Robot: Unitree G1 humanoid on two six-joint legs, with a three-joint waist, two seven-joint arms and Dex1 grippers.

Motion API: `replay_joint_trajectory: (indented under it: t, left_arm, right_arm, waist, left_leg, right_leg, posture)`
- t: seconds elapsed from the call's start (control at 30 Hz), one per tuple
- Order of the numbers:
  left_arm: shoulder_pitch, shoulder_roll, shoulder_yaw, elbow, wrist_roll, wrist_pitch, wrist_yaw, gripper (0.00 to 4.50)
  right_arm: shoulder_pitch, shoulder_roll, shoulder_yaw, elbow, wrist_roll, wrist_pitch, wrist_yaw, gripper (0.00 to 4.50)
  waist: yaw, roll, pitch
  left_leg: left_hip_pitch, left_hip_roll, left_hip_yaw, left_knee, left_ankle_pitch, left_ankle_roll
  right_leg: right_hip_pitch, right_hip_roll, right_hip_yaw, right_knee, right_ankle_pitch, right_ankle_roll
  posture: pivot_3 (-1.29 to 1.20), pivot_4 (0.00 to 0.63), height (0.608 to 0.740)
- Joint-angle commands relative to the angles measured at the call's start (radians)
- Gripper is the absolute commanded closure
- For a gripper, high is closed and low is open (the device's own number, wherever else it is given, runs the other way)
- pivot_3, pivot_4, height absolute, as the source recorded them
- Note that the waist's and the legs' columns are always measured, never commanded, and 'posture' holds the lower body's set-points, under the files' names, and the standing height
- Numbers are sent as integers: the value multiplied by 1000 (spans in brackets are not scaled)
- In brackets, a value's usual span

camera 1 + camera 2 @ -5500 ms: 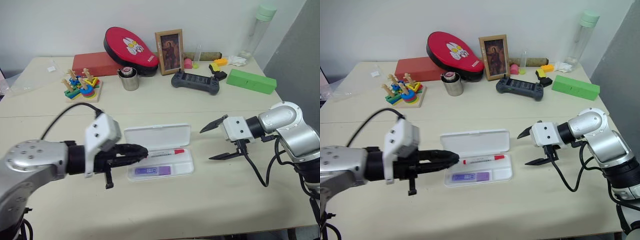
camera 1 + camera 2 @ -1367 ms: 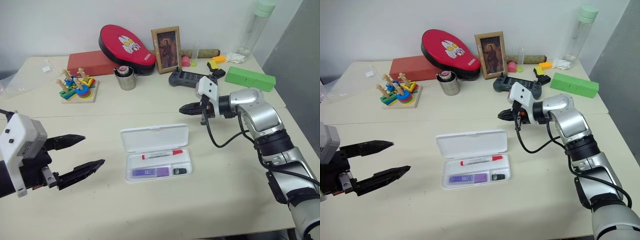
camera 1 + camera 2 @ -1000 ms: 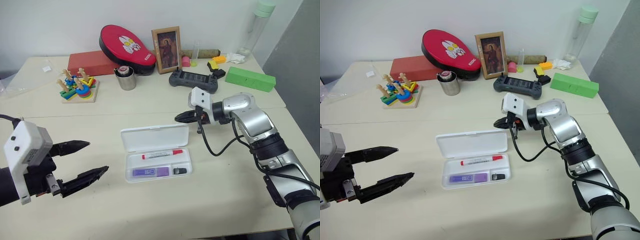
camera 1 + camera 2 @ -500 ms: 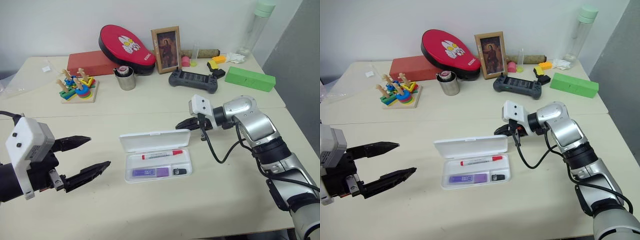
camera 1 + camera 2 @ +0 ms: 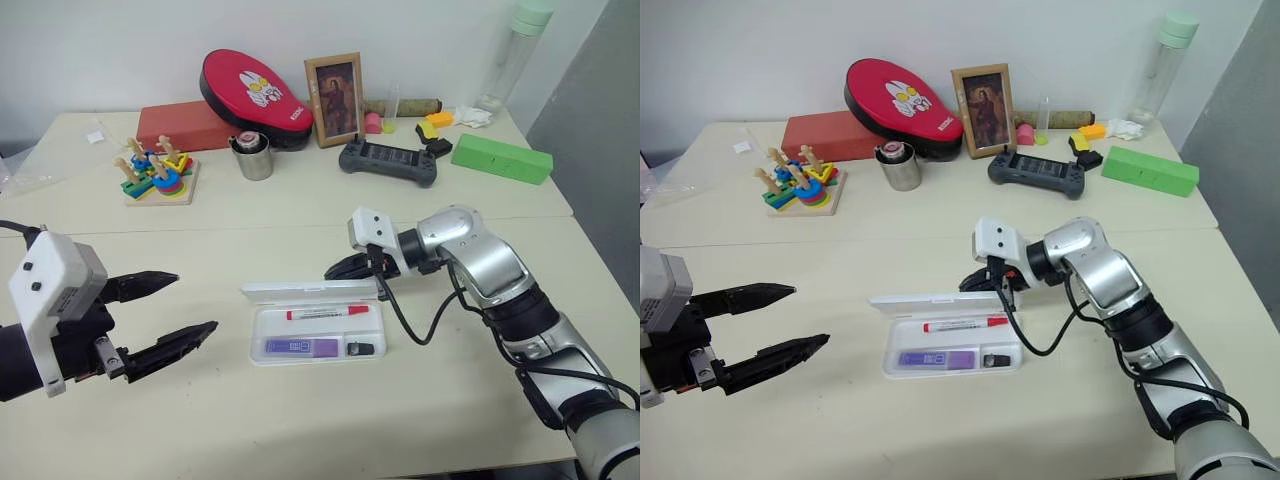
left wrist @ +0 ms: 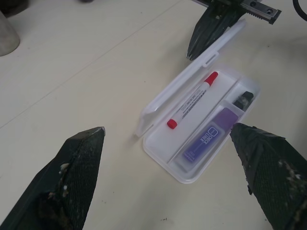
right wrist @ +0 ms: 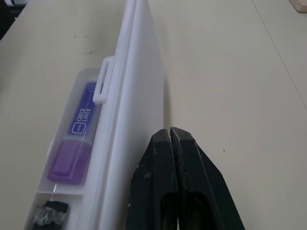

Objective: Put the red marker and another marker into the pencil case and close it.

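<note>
Pencil case (image 5: 316,335), flat white plastic, is loaded with the red-capped white marker (image 5: 325,312) and stubby purple-capped marker (image 5: 303,346); closing remains. Its half-raised lid (image 5: 310,291) is pushed from 12 o'clock by the clenched right gripper (image 5: 343,267); the left gripper (image 5: 170,312) is held spread, empty.

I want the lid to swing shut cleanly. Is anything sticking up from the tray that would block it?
Nothing visible does. The red marker, the purple-capped marker and a small black piece lie low inside the pencil case; its lid stands raised on the shut right gripper.
</note>
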Motion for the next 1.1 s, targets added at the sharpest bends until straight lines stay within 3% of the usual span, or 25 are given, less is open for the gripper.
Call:
replay_joint_trajectory:
  t: [0.03,0.47,1.1]
  left_arm:
    - [-1,16,31,4,2,-15,-3,27]
    - [-2,30,32,10,-3,-11,-14,27]
    - [-9,69,53,24,13,0,-54,27]
  right_arm:
    - [-8,4,-2,-71,26,31,-6,4457]
    - [2,-12,12,-185,63,124,-8,4457]
    - [56,-6,74,-122,80,185,-11,4457]
  waist:
    - [0,0,0]
    - [0,0,0]
    - [0,0,0]
  left_leg:
    - [0,0,0,0,0,0]
    - [0,0,0,0,0,0]
    - [0,0,0,0,0,0]
  right_leg:
    - [0,0,0,0,0,0]
    - [0,0,0,0,0,0]
    - [0,0,0,0,0,0]
  posture:
    - [0,150,740]
    - [0,150,740]
    - [0,150,740]
